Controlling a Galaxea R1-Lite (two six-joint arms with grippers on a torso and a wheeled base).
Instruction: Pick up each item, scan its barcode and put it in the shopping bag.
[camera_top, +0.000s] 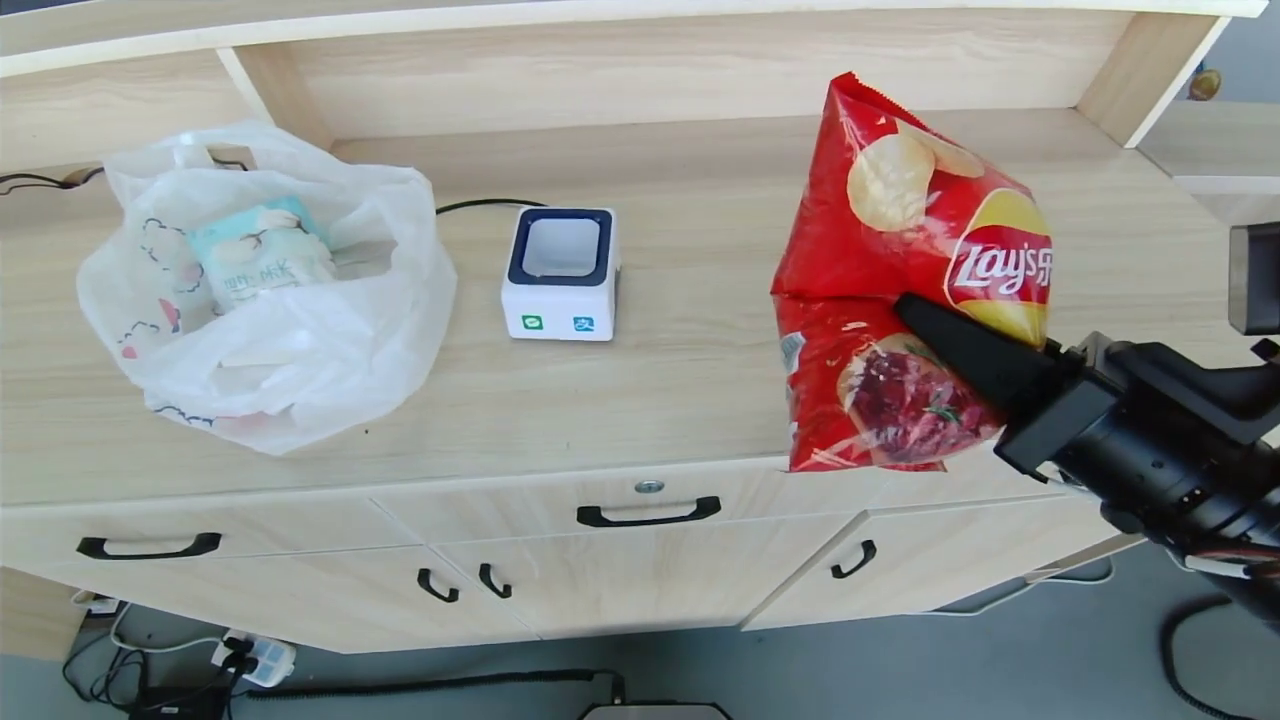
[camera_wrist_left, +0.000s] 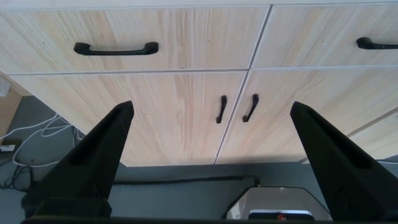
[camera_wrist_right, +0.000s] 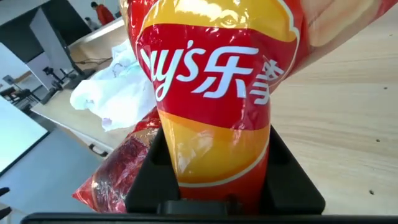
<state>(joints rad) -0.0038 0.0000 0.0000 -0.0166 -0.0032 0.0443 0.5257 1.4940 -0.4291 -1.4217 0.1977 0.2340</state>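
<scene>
Down in the lower right of the head view, the right gripper (camera_top: 930, 325) is clamped hard on the chip bag (camera_top: 905, 230), its black fingers pinching the red packet across its middle. The right wrist camera shows that grip close up. One finger (camera_wrist_right: 286, 171) sits on each side of the chip bag's (camera_wrist_right: 211, 81) red-and-yellow front, and the foil is squeezed narrow between them and bulges above. The packet stands upright in the grip, one top corner pointing up, over the right part of the wooden counter (camera_top: 680, 390).

The left gripper (camera_wrist_left: 214, 155) is spread wide with nothing between its fingers. It faces the cabinet doors (camera_wrist_left: 186, 106) with their black handles, under the counter.

Further back, at the centre of the head view, sits the scanner (camera_top: 560, 272). It is a white cube with a dark-rimmed window on top, well apart from the packet, off to its left.

At the upper left lies the shopping bag (camera_top: 300, 340), white plastic slumped on the counter with its mouth open. A pale blue-green packet (camera_top: 262, 250) is inside. A black cable (camera_top: 480, 204) runs from behind the scanner towards it.
</scene>
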